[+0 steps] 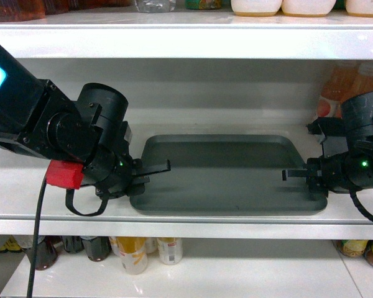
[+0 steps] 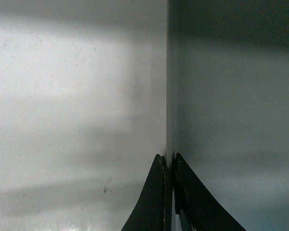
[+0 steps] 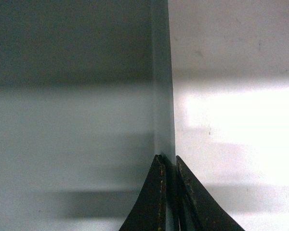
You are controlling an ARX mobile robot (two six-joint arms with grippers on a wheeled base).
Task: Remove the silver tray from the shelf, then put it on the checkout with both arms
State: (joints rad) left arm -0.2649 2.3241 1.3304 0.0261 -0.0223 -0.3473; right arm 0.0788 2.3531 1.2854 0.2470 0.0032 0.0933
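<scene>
Left gripper (image 1: 150, 177) is clamped on the left rim of the silver tray (image 1: 227, 177); in its wrist cam the two fingers (image 2: 154, 202) pinch the thin edge between them. Right gripper (image 1: 296, 176) does the same on the right rim. Both arms reach down from the sides, wrists angled down and inward at the rims. Tray sits flat on the shelf (image 1: 174, 214), bottles (image 1: 143, 251) on the board below.
</scene>
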